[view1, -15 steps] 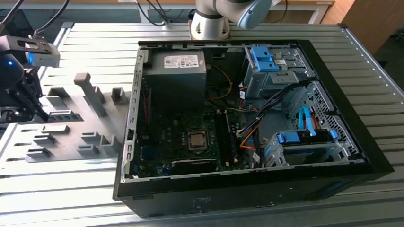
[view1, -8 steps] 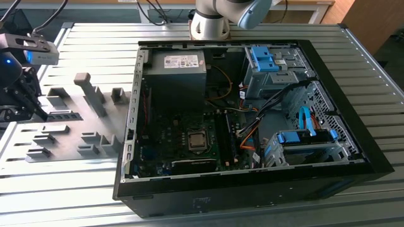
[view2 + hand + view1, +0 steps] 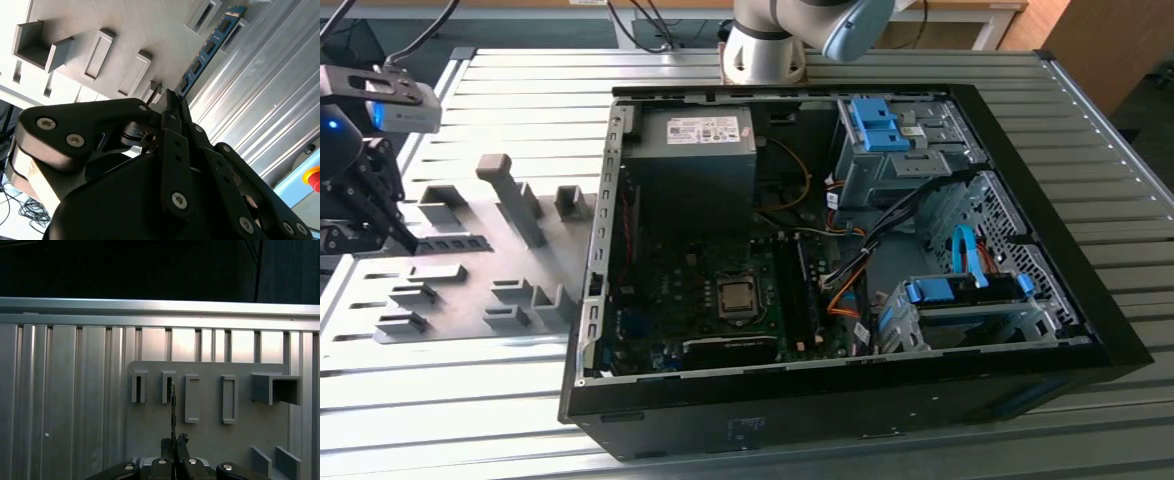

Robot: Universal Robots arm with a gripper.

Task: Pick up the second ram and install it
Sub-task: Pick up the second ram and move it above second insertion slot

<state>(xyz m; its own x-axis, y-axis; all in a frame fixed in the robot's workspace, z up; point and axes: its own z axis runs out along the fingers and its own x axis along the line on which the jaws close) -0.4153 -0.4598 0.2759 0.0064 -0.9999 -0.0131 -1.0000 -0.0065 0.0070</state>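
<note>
The gripper (image 3: 170, 100) is parked low at the exterior view's left, arm reaching down over the grey fixture plate (image 3: 454, 305). Its fingers are pinched together on one end of the second ram (image 3: 210, 45), which sticks out lengthwise across that plate. Whether it's clear of its slot can't be told. Everything's set on a ribbed aluminium table (image 3: 520, 420). The tower case (image 3: 1107, 330) is laid open on its side, with the power supply (image 3: 691, 160), CPU (image 3: 736, 298) and blue drive caddies (image 3: 878, 125) seen inside.
</note>
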